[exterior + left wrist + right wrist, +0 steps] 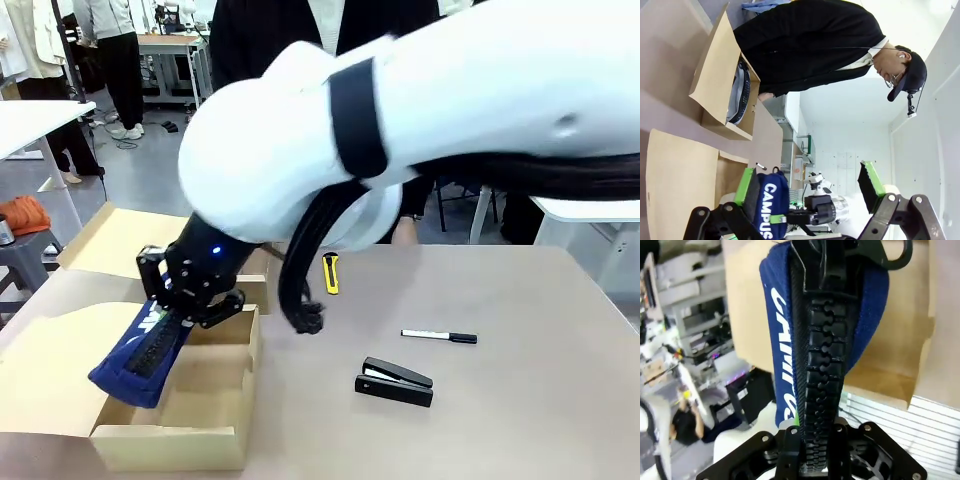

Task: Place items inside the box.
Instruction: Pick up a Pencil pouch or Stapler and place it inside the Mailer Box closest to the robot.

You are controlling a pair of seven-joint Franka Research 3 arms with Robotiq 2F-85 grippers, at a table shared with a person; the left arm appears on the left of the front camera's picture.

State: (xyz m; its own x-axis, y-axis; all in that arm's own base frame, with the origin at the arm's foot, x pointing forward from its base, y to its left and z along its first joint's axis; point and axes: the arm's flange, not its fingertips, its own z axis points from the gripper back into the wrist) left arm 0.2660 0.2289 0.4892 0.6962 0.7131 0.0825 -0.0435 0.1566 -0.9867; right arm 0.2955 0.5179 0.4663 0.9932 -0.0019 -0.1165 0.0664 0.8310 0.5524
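Up close, my right arm [400,110] crosses the bench [520,300]. The right end effector [190,300] is clamped on the navy blue zip pouch [140,355], tilted over the box [215,425] at near left. The left end effector [807,180] stands apart.

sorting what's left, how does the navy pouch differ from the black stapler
The navy blue zip pouch hangs tilted in the right tool above the open cardboard box; the black stapler lies flat on the table, untouched. The pouch carries white lettering; the stapler is plain black. Both are dark.
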